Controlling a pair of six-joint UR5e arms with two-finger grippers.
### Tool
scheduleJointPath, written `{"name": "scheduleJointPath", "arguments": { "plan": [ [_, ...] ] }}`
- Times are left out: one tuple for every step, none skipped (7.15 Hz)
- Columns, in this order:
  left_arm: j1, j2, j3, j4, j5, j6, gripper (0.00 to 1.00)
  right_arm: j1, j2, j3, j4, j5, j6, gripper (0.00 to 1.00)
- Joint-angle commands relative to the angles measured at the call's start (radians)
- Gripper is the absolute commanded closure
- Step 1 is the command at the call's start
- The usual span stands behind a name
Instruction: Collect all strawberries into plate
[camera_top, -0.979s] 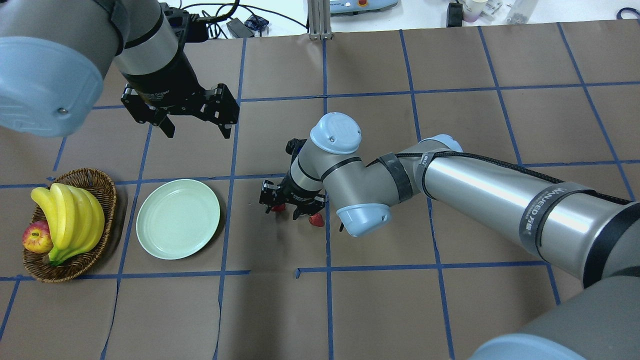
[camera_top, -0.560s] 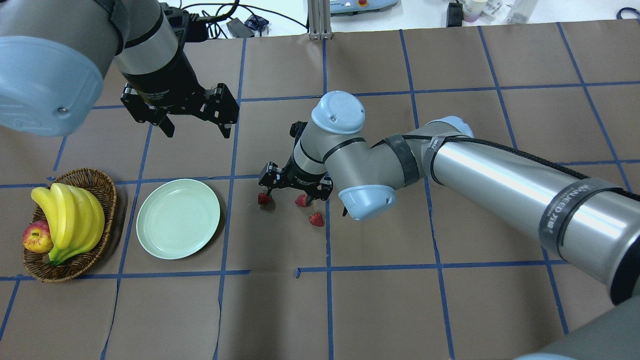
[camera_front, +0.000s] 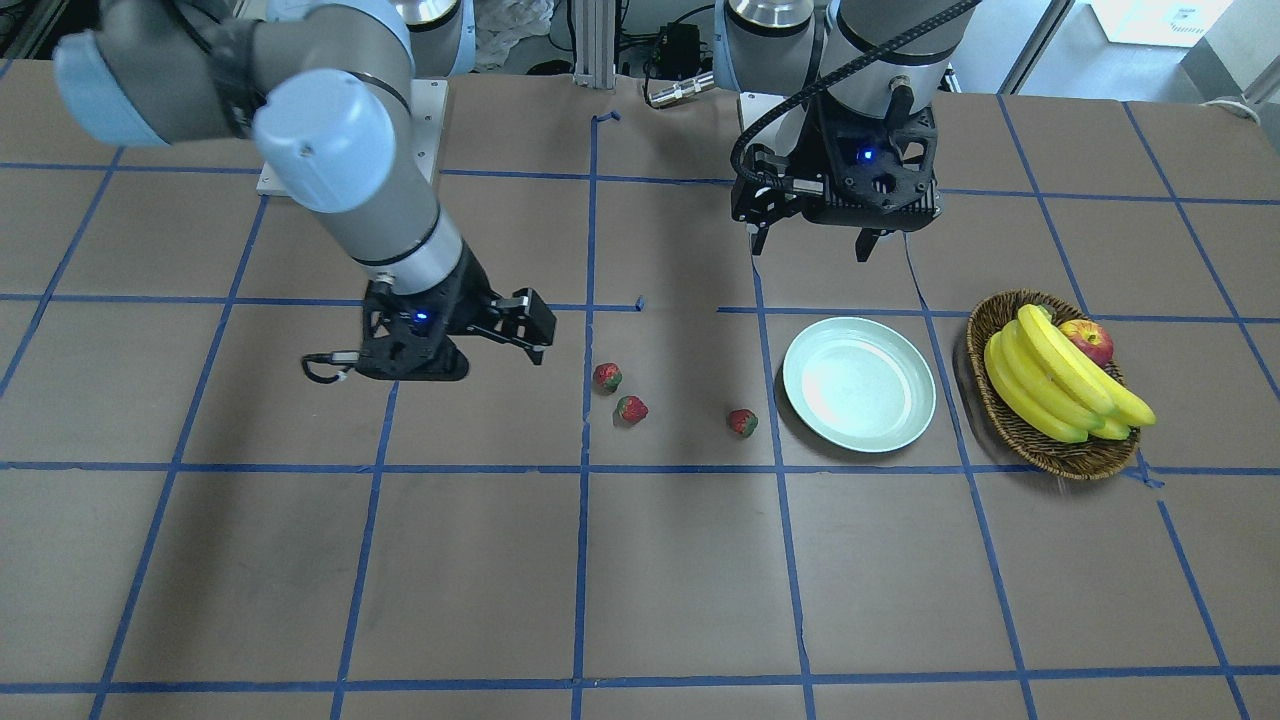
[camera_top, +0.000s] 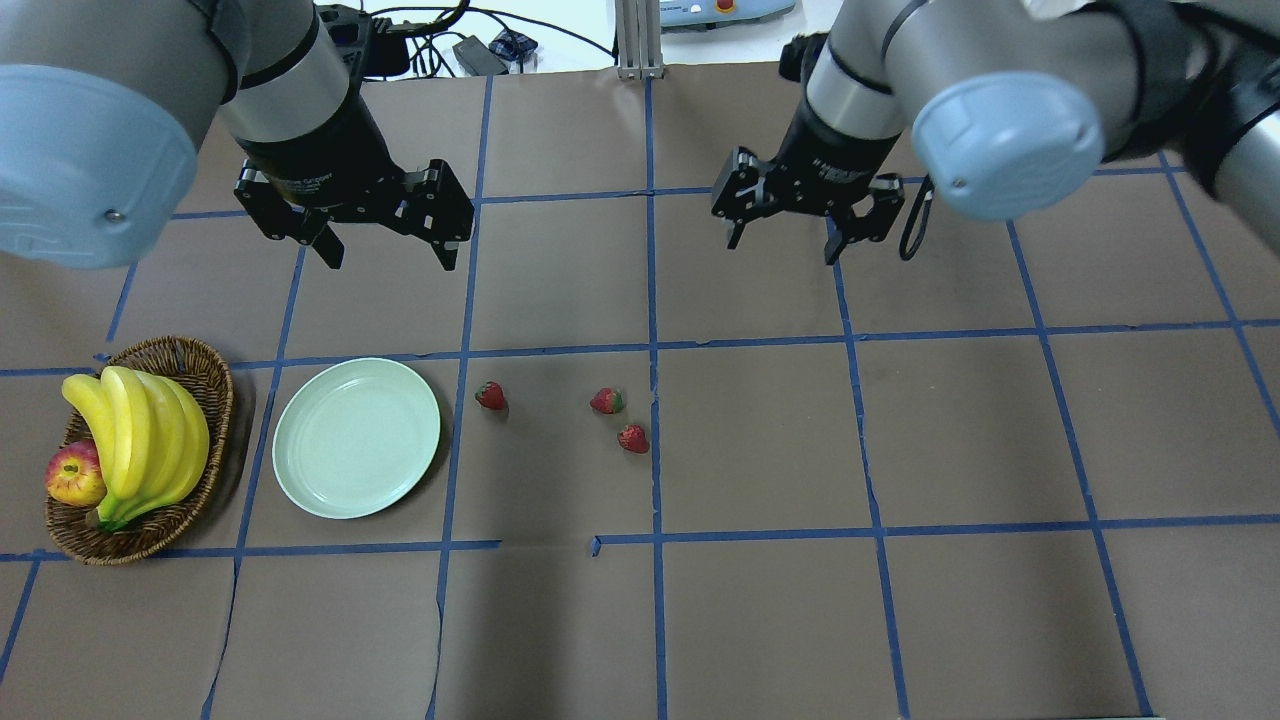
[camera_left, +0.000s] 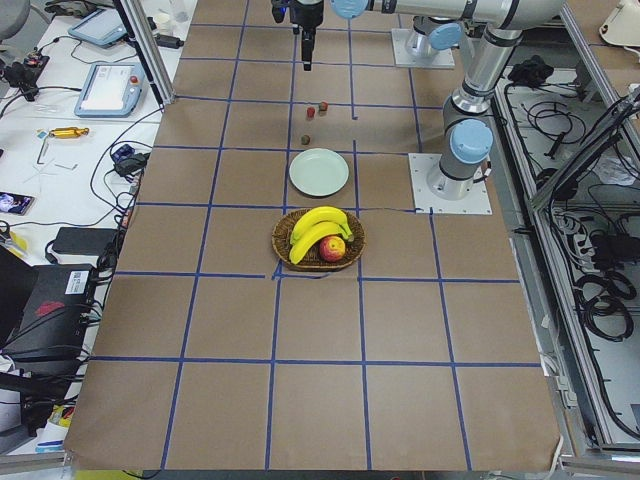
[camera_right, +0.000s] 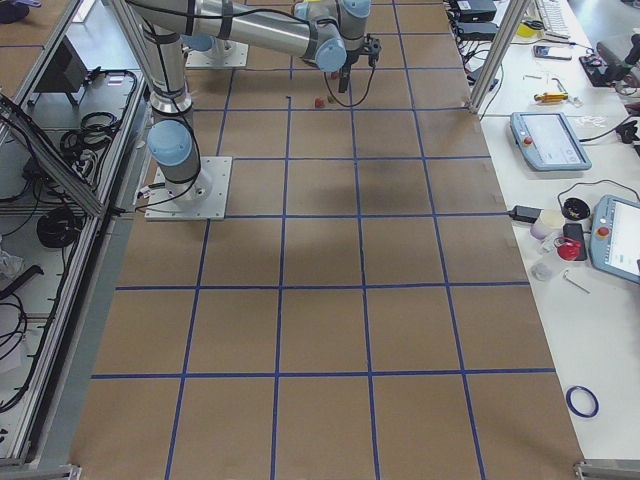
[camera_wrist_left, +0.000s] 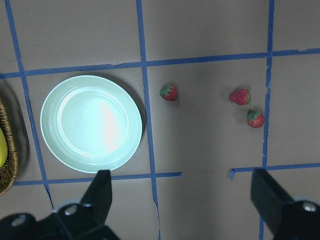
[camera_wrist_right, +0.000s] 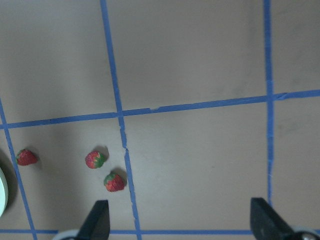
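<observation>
Lying beside the plate (camera_top: 356, 437), outside its rim: three strawberries (camera_top: 491, 396). Hovering beyond the plate, well apart from every berry, fingers spread and empty: left gripper (camera_top: 388, 262), right gripper (camera_top: 782, 250).

Wrist views: plate (camera_wrist_right: 2, 192), basket (camera_wrist_left: 11, 165) cut off at edge.

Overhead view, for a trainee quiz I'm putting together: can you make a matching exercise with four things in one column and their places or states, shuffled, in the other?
Things:
1. plate
2. apple
3. strawberry nearest the plate
4. left gripper

Places or states:
A. in the basket, against the bananas
B. above the table, fingers apart, holding nothing
C. empty
D. lying on the table, apart from the rim

Pairs: 1-C, 2-A, 3-D, 4-B
</observation>
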Motion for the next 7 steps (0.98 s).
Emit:
{"name": "scheduleJointPath", "arguments": {
  "plan": [
    [0.002,0.0,0.004,0.0,0.0,0.0,0.0,-0.039,-0.031,-0.107,0.148,-0.088,-0.059,0.0],
    [0.003,0.0,0.004,0.0,0.0,0.0,0.0,-0.049,-0.039,-0.107,0.145,-0.172,-0.062,0.0],
    [0.003,0.002,0.004,0.0,0.0,0.0,0.0,-0.045,-0.042,-0.108,0.128,-0.234,-0.06,0.0],
    [0.003,0.002,0.004,0.0,0.0,0.0,0.0,-0.042,-0.042,-0.11,0.092,-0.233,-0.06,0.0],
    [0.003,0.002,0.006,0.0,0.0,0.0,0.0,-0.04,-0.043,-0.111,0.061,-0.225,-0.057,0.0],
    [0.009,0.0,0.015,0.009,-0.001,0.0,0.0,-0.031,-0.043,-0.111,0.061,-0.22,-0.048,0.0],
    [0.032,-0.001,0.035,0.008,-0.001,0.0,0.0,-0.031,-0.043,-0.114,0.071,-0.22,-0.051,0.0]
  ]
}}
